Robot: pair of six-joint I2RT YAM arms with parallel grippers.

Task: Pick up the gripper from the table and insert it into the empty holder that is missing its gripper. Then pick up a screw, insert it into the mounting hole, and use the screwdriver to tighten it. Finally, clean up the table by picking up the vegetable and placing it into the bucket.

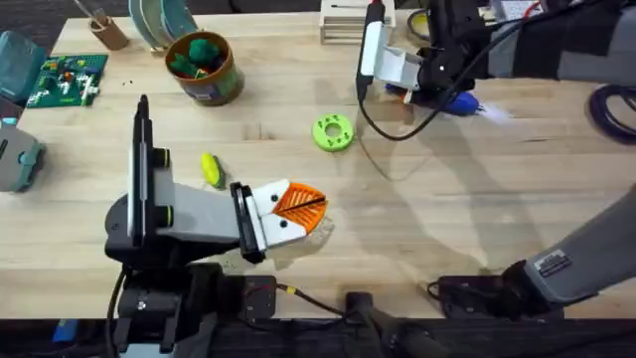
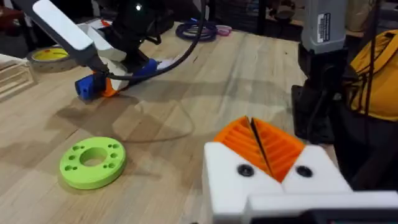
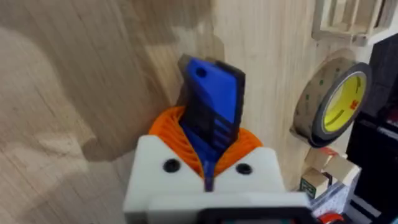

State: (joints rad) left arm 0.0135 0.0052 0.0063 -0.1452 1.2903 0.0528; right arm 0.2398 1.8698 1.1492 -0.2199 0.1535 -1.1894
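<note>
Blue screwdriver in lowered right gripper

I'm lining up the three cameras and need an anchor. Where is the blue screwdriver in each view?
Overhead: the screwdriver lies at the far right of the table, in the right gripper.
Left wrist: far across the table, its blue end pokes out beside orange pads.
Right wrist: held between the orange pads, centre.
Shared landmark: the green ring disc, nearer than the screwdriver.
</note>
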